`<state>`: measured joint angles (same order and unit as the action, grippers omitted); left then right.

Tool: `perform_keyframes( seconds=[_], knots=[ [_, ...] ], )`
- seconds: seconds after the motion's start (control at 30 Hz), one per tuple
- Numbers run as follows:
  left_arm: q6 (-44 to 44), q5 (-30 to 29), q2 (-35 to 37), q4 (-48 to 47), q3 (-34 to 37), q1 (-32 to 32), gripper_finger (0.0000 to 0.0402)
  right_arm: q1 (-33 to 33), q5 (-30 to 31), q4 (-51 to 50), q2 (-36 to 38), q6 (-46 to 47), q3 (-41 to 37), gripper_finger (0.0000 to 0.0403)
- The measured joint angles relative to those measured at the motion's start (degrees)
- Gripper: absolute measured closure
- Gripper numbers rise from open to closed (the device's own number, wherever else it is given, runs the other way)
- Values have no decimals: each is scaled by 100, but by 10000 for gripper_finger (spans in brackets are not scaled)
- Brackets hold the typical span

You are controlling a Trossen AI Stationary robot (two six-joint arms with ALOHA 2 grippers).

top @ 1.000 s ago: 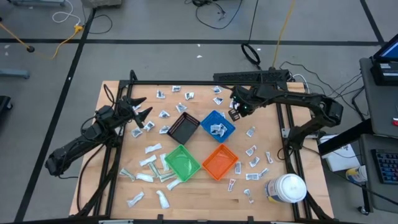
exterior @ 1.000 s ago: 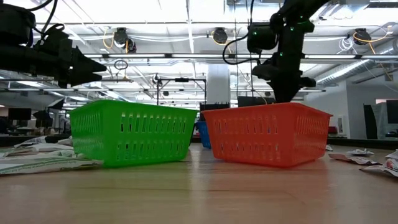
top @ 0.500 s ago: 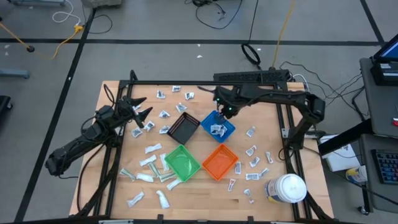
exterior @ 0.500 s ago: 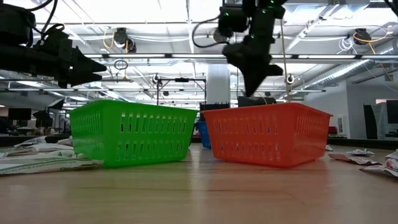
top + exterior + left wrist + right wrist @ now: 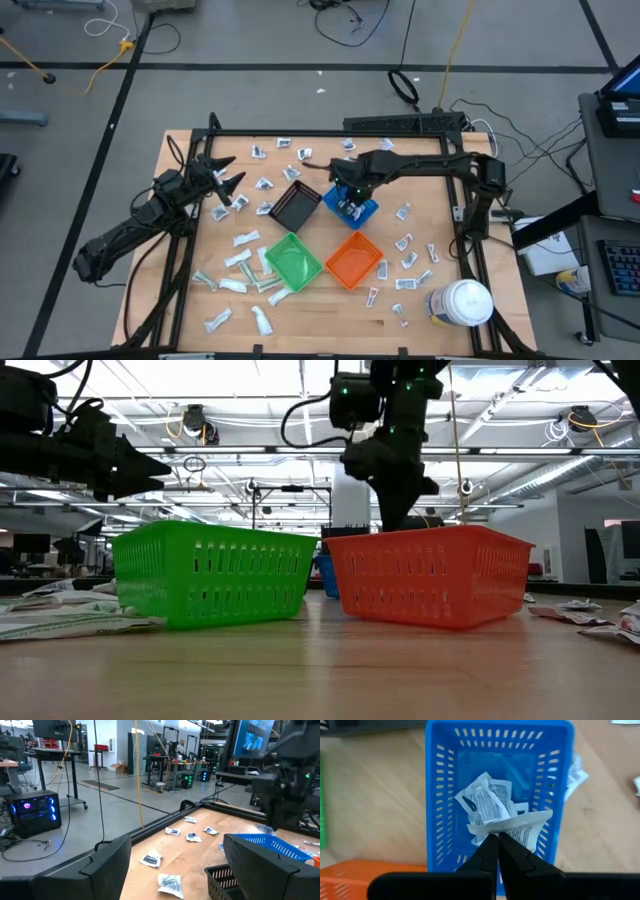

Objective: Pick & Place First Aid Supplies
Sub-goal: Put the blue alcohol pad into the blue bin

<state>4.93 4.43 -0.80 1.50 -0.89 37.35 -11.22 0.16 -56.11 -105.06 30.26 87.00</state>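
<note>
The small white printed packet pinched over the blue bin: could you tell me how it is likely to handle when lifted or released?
The small white printed packet probably handles floppy: it bends and creases where the shut right end effector pinches its edge. It looks thin and likely very light, so on release it should drop softly into the blue slotted plastic bin rather than roll.

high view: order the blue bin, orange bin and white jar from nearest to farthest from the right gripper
1. Blue bin: directly under the right gripper, which is shut on a white packet above it.
2. Orange bin: on the side of the blue bin toward the table's front edge.
3. White jar: far off at the front right corner.
</note>
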Motion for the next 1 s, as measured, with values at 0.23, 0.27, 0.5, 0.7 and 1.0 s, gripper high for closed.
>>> perform_keyframes(
  seconds=[0.23,0.27,0.5,0.7,1.0],
  knots=[
    [0,0,0,0,0,0,78,57,-21,618,-20,-107,-511,402],
    [0,0,0,1,2,1,78,58,-20,652,-20,-133,-523,400],
    [0,0,0,0,2,-1,78,45,-37,633,-15,-313,-523,330],
    [0,0,0,1,2,1,78,30,-44,575,-15,-561,-477,240],
    [0,0,0,2,0,-1,78,-695,-803,421,282,-1485,-383,197]
  ],
)
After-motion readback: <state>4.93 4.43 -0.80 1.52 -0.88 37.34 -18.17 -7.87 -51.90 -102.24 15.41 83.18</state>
